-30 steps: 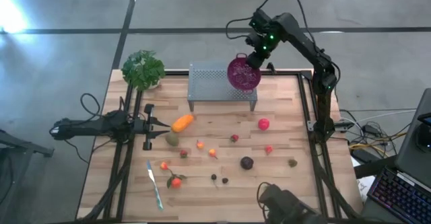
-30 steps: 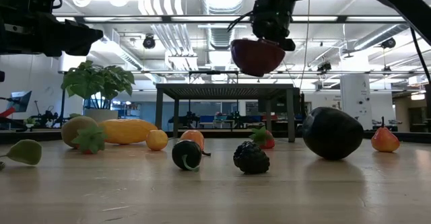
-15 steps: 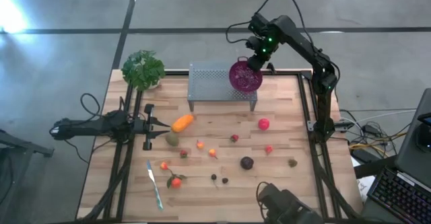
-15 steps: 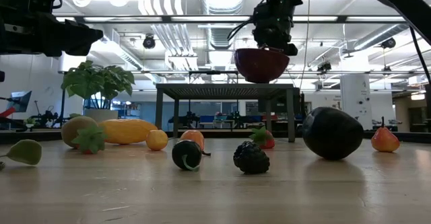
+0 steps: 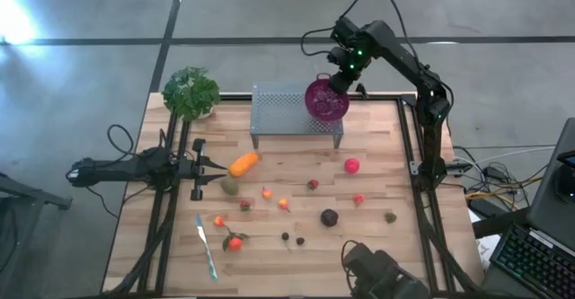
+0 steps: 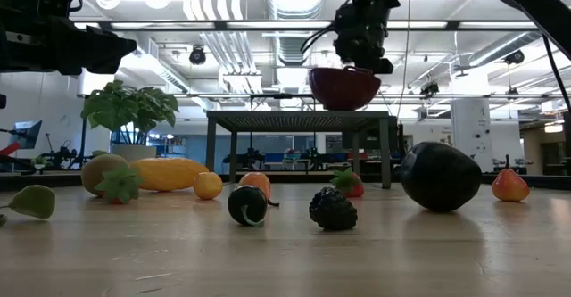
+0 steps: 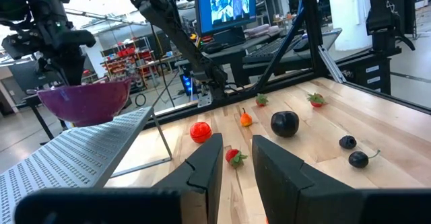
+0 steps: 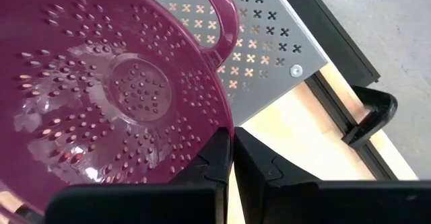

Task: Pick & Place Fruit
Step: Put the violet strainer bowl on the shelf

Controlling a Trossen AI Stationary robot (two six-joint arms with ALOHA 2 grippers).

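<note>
Right gripper clenched on the rim of the purple colander, set down on the far right end of the perforated metal shelf. In the right wrist view the fingers pinch the rim with no gap; the colander holds no fruit.

Left gripper near the table's left edge, fingers a little apart, grasping nothing.

Fruit all on the wooden table, well below and nearer the camera than the colander. Orange fruit just beside the left gripper's tips, olive-green one near it. Red ball below the right gripper, nearest to it. Dark purple ball farther toward the front edge. Small red and orange pieces scattered between the two grippers.

Leafy plant at the far left corner.
</note>
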